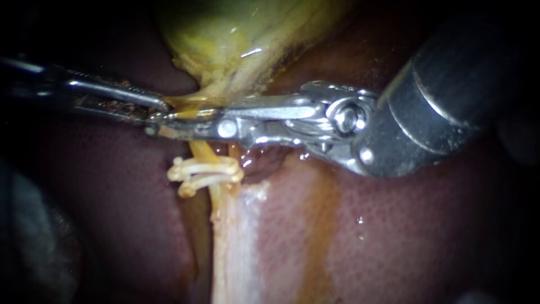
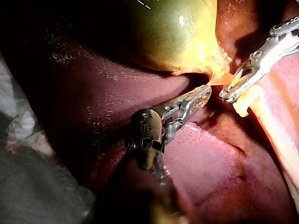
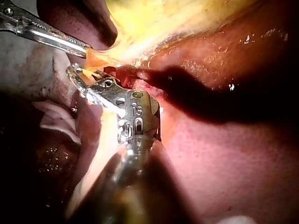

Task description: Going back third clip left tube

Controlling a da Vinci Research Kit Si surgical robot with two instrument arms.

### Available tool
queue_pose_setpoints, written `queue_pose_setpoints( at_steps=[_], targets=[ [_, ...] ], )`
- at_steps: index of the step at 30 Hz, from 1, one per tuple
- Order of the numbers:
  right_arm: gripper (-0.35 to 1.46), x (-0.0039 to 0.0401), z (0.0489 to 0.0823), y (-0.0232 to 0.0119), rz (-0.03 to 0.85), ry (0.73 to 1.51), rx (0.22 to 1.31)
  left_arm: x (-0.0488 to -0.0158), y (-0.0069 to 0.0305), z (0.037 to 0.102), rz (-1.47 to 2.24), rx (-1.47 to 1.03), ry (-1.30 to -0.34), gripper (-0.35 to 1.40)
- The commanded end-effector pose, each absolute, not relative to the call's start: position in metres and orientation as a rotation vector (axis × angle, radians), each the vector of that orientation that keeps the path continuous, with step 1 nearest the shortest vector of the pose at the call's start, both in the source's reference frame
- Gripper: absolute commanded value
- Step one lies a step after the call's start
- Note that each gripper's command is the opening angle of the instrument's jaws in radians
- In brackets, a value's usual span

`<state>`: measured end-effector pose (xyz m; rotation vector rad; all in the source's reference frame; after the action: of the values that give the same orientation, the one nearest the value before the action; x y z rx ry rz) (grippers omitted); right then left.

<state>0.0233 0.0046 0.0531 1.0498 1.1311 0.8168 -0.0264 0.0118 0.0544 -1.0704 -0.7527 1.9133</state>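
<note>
The claw of the left instrument [image 1: 158, 108] is shut on the thin yellow end of the gallbladder [image 1: 225, 34], just where it gets narrow. The yellow skin is pinched between the two halves of the claw and is drawn out into a small point. The tip of this claw is seen very near the tip of the other claw.

The claw of the right instrument [image 1: 163, 123] is seen a little open. A thin gap is shown between its two halves, and a bit of yellow is seen inside that gap. This claw is laid across the top of the tube [image 1: 200, 151], close under the thin end of the gallbladder. A clip inside the claw cannot be made out.

Just below the right claw, white clips [image 1: 205, 171] are wrapped around the tube. They are packed close together, one over the other, and their ends are stuck out to the side. How many there are cannot be told for sure.

Under the clips the tube is seen running on beside a pale band [image 1: 242, 242] of tissue. All of this is laid on the dark red liver [image 1: 422, 236], which is wet and shiny
</note>
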Motion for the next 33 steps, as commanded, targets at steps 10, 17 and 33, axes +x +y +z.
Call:
queue_pose_setpoints(
  at_steps=[10,17,33],
  targets=[
    [0.45,0.0234,0.0575,0.0031,0.793,1.153,0.983,-0.0264,0.0118,0.0544,1.913,-1.07,-0.753,-0.35],
    [0.49,0.023,0.0594,0.0039,0.733,1.178,0.783,-0.0263,0.0118,0.0543,1.913,-1.07,-0.753,-0.35],
    [0.5,0.0158,0.058,0.0022,0.382,1.28,0.558,-0.0262,0.0118,0.0543,1.914,-1.07,-0.753,-0.35]
  ],
)
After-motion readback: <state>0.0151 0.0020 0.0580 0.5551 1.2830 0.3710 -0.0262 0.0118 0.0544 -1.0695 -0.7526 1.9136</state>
